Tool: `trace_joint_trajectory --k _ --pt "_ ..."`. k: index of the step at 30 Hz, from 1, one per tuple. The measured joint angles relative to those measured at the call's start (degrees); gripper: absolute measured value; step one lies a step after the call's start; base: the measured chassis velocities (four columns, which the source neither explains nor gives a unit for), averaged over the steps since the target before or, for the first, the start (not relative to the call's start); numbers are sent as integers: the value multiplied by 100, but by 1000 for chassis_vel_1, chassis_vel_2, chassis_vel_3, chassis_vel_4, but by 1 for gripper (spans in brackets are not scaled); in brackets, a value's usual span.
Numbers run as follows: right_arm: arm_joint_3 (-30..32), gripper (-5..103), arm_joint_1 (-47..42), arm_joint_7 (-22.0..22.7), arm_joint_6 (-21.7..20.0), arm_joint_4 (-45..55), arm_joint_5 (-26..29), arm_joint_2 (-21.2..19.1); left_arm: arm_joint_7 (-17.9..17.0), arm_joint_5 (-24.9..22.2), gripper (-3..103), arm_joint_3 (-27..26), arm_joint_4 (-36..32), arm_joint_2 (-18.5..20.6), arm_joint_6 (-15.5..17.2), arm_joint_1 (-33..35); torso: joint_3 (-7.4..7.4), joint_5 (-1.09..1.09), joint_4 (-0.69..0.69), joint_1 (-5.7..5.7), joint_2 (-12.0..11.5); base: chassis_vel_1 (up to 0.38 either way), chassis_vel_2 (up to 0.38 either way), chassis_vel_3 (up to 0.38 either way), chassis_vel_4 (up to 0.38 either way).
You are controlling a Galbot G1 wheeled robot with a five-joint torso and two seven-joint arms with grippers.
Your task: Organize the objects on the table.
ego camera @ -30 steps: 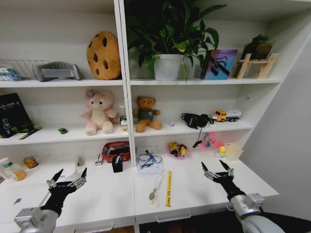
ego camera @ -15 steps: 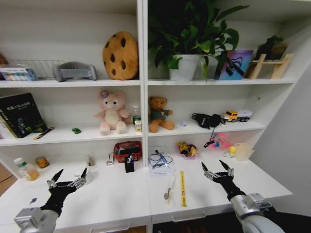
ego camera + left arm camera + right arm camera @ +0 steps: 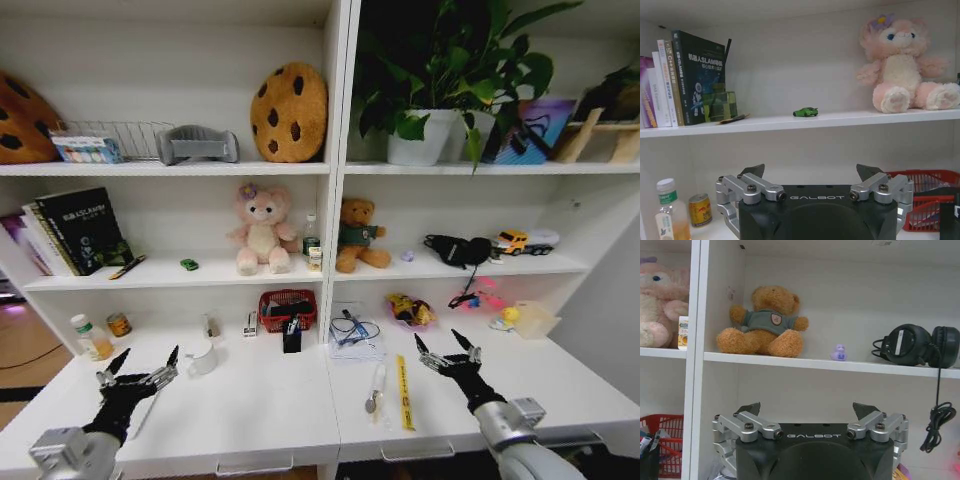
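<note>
On the white table a yellow ruler and a spoon lie side by side, left of my right gripper, which hovers open and empty over the desk. My left gripper hovers open and empty over the left part, beside a white cup. A small tin stands at the back left. The green toy car and a black pen rest on the shelf above. The left wrist view shows the left gripper, the car and tin; the right wrist view shows the right gripper.
A red basket, black pen holder, cable pack and bottle line the desk's back. Plush toys, books, headphones and a toy truck sit on the shelves. A white upright divides them.
The whole head picture has slid to the right, so the camera has moved left along the shelves. Both grippers keep their place in the picture and stay open.
</note>
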Motion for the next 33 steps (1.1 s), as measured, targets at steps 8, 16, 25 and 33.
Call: trace_joint_trajectory --k 8,16,25,33 --pt "0 100 0 0 0 0 0 0 0 0 100 0 -1 0 0 0 0 -2 -5 -1 0 0 0 0 0" --pt "0 100 0 0 0 -1 0 0 -1 0 100 -1 -2 0 0 0 1 -2 -3 1 3 69 107 -58 -115" --pt "1 100 0 0 0 0 0 0 -2 0 100 -2 -2 0 -1 0 3 0 -3 4 5 173 246 -166 -236" --pt "1 100 0 1 1 0 0 0 -1 0 100 -2 -1 0 0 0 3 -7 -4 3 8 260 324 -263 -305"
